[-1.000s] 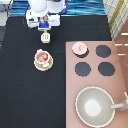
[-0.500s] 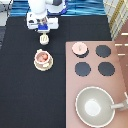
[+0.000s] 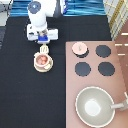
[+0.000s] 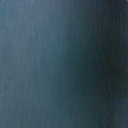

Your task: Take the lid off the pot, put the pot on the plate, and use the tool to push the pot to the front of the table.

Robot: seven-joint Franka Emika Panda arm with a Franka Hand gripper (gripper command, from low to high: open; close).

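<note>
Already the lid (image 3: 79,48) was found set on the stove (image 3: 95,85) and the light, stiff pot (image 3: 42,60) on the plate (image 3: 42,68) on the surface (image 3: 30,100), best pushed low on its wall with the tool (image 3: 44,50), held below the claw (image 3: 43,36).

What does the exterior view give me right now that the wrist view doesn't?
Only the exterior view shows the work: the gripper near the view's top, just above the tool; the pot sitting on the plate; the lid off, lying on the stove; and a large sink. Only the wrist view shows nothing extra, just a plain dark blue-grey blur. Shared: possibly the dark table, though I cannot tell.
</note>
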